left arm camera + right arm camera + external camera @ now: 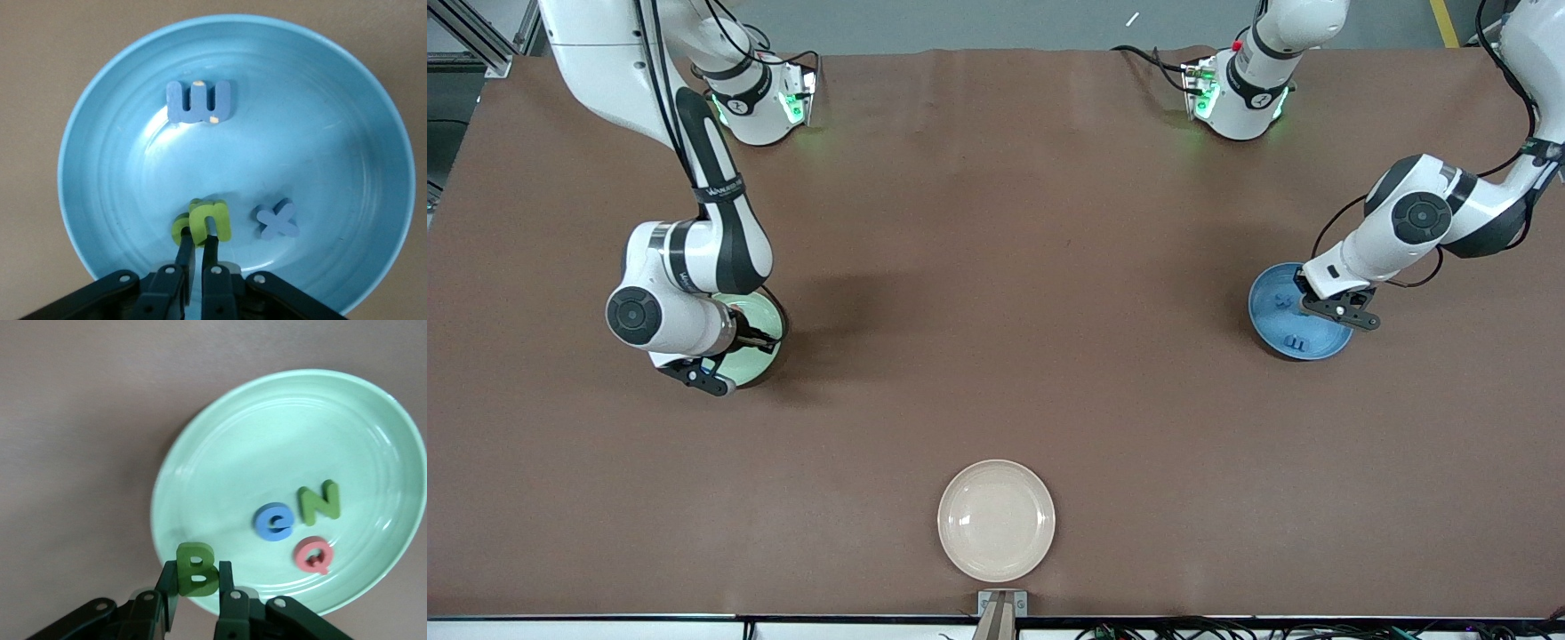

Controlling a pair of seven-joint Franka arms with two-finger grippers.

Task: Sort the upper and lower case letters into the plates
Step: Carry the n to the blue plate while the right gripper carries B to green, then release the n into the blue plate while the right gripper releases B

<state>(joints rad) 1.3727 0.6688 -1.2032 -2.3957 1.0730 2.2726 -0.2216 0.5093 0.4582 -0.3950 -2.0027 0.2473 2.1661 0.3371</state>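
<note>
Two letters hang pinched over matching plates: left gripper (198,248) nips green u (211,220) above the blue plate (107,133), right gripper (198,590) clasps green B (195,569) (capitals' side) at the mint plate (200,460) rim, apparently for dropping.

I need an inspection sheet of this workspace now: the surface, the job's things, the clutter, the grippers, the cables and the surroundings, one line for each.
Surface: brown table, bare at its middle.
Job's things: glossy blue plate toward the left arm's end holds a blue m, a blue x and a green p; pale mint plate toward the right arm's end holds a green N, a blue e and a pink-red Q.
Clutter: cream-beige plate, empty, nearest the front camera.
Grippers: left gripper shut on a green u over the blue plate; right gripper shut on a green B over the mint plate's rim.
Cables: black cables at the arm bases.
Surroundings: grey floor.
</note>
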